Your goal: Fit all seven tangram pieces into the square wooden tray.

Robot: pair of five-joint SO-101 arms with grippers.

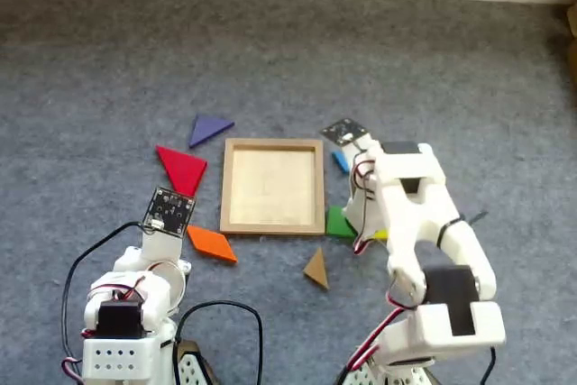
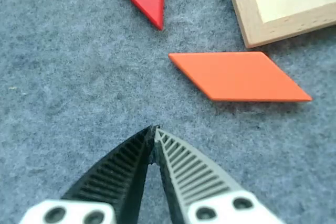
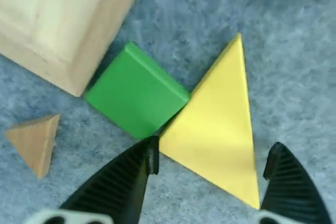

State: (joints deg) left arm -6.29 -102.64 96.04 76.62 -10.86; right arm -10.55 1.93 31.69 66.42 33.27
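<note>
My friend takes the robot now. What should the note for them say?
Left claw: shut, empty, near the orange piece.
Right claw: open, straddling the yellow triangle beside the green square.
The red triangle, purple triangle, blue piece and tan triangle lie around the tray, outside it.
Done: nothing placed.
Left: all seven pieces.

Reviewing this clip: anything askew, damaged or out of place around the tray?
Nothing stands out. The wooden tray sits empty, pieces lie scattered on the carpet around it; the green square merely touches the yellow triangle.
</note>
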